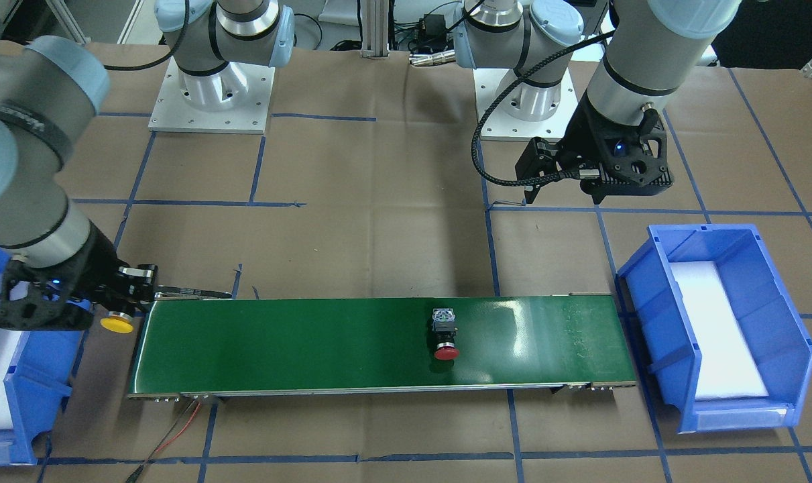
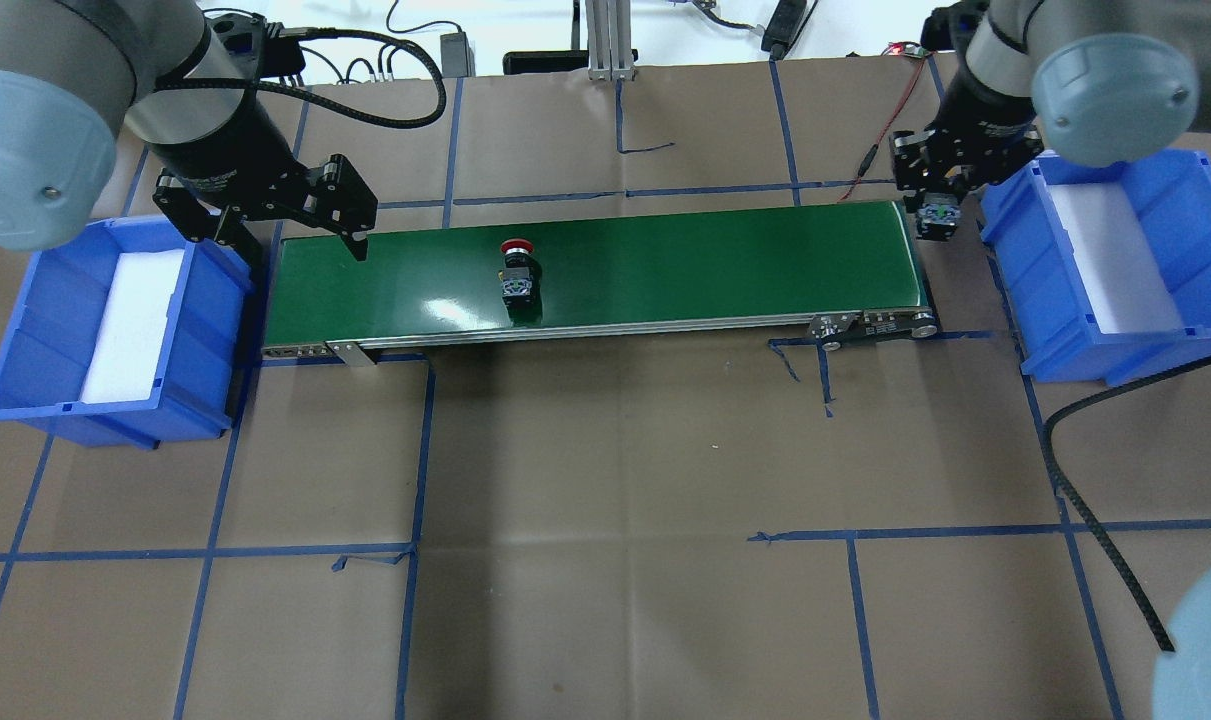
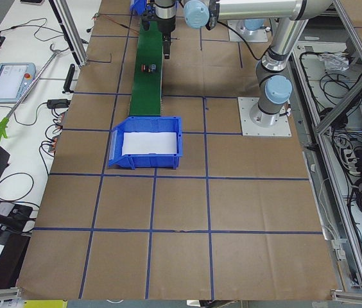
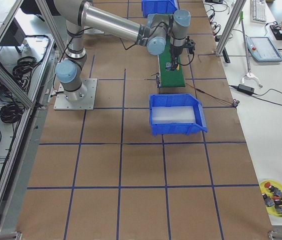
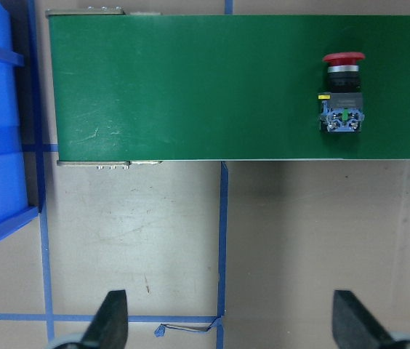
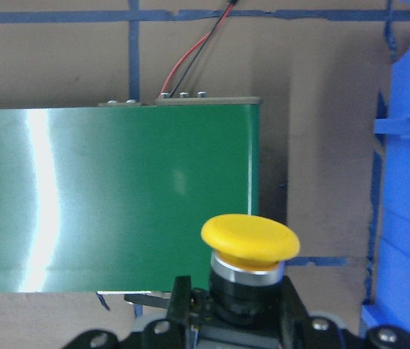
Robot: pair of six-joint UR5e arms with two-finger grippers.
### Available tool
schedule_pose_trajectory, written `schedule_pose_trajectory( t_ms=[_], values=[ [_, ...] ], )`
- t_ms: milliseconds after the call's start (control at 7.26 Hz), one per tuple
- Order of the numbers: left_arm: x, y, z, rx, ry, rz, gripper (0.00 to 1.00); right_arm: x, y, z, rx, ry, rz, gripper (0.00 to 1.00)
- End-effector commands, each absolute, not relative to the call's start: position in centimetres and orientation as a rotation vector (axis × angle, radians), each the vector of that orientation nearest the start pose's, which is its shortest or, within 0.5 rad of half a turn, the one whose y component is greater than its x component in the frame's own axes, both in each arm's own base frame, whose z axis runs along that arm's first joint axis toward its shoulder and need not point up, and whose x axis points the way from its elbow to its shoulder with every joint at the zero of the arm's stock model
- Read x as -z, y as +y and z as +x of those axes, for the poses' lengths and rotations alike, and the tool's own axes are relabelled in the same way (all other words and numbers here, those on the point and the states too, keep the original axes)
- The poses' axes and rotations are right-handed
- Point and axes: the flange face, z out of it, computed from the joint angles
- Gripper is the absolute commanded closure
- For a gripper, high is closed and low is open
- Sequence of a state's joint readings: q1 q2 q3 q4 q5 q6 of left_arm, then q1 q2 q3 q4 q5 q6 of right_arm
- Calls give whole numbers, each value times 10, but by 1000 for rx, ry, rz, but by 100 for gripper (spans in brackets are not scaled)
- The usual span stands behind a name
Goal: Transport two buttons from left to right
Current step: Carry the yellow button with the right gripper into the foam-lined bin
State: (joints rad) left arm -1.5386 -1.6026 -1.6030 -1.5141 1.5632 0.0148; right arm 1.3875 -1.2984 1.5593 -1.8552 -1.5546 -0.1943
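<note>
Jaws on the right arm (image 2: 1005,90) are clamped on the black body of the yellow button (image 6: 250,251), and you can see its mushroom cap sticking out clear of them in the right wrist view. That button hangs above the bench (image 2: 605,480), just past the right end of the green belt (image 2: 665,270), in the gap between the belt and the right blue bin (image 2: 1115,360). Look to the other arm and you find the left jaws spread wide with nothing between them; their fingertips (image 5: 112,320) show well apart at the bottom of the left wrist view. They hang near the belt's left end, beside the left blue bin (image 2: 215,330). You can see the red button (image 2: 518,272) lying on its side on the belt, somewhat left of the belt's middle, with its cap pointing away from the robot's base and its terminal block towards the robot. It is well apart from both sets of jaws. Each bin has a white pad on its floor.
</note>
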Motion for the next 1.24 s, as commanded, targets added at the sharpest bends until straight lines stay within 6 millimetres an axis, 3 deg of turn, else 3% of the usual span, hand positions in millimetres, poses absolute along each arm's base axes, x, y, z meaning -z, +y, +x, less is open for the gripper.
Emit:
schedule_pose_trajectory(
  t_ms=[0, 138, 413, 689, 827, 965, 1102],
  values=[
    [-462, -508, -118, -9, 3151, -27, 0, -396, -598, -52, 70, 3137, -101, 95],
    [-462, -508, -118, -9, 3151, -29, 0, -400, -593, -86, 89, 3140, -190, 94],
    [-461, -507, -118, -14, 3151, -29, 0, -385, -578, -158, 70, 3127, -45, 94],
    [-461, -504, -118, -12, 3152, -27, 0, -371, -554, -223, 81, 3081, -94, 93],
    [-461, -504, -118, -12, 3152, -27, 0, -370, -553, -226, 92, 3073, -285, 93],
    [-461, -504, -118, -14, 3152, -27, 0, -370, -551, -225, 89, 3073, -312, 93],
    [-461, -504, -118, -14, 3152, -27, 0, -351, -548, -221, 50, 3052, -313, 94]
  ],
)
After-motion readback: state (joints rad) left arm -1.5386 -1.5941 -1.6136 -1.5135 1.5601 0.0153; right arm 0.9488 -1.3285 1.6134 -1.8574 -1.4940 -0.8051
